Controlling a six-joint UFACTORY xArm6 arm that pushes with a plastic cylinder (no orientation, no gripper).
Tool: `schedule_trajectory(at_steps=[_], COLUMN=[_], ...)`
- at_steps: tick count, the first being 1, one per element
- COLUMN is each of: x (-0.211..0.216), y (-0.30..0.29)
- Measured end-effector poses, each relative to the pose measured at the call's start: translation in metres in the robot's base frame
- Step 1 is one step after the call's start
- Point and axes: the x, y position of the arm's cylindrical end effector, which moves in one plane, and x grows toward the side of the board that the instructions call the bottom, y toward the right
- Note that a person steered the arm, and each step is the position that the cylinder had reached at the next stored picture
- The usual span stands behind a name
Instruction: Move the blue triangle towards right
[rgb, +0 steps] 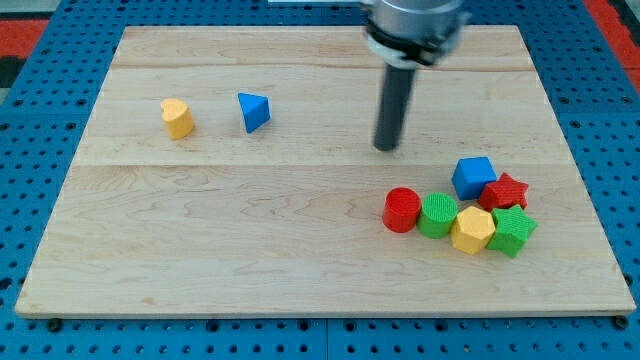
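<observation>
Camera view shows my tip (386, 148) resting on the wooden worktop (300, 250), right of centre and toward the far half. I carry no pincer, only a straight dark rod, so there is nothing to spread or press together and nothing is pinched. My tip touches no block.

To the left of my tip, well apart from it, sits the blue triangle (253, 111), slightly farther back than the tip. Farther left again, near the triangle but not touching it, stands a yellow block (177, 118) with a rounded, heart-shaped top.

Nearer than my tip and to its right lies a tight cluster. The red cylinder is its closest member to my tip. Just right of the blue cube is a red star-shaped block (506, 190). Along the near side run the red cylinder (402, 210), a green cylinder (438, 214), a yellow hexagonal block (472, 230) and a green star-shaped block (512, 231), each touching or just beside its neighbour.
</observation>
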Motion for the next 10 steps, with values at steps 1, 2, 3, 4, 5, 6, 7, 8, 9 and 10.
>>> schedule_trajectory(at_steps=[1,2,3,4,5,6,7,8,9,10], x=[-0.057,-0.103,-0.112,-0.112,-0.103,-0.085,-0.08,-0.08,-0.08,-0.069], y=[-0.059,-0.112,-0.113,-0.123,-0.16,-0.198,-0.188,-0.167,-0.153,-0.203])
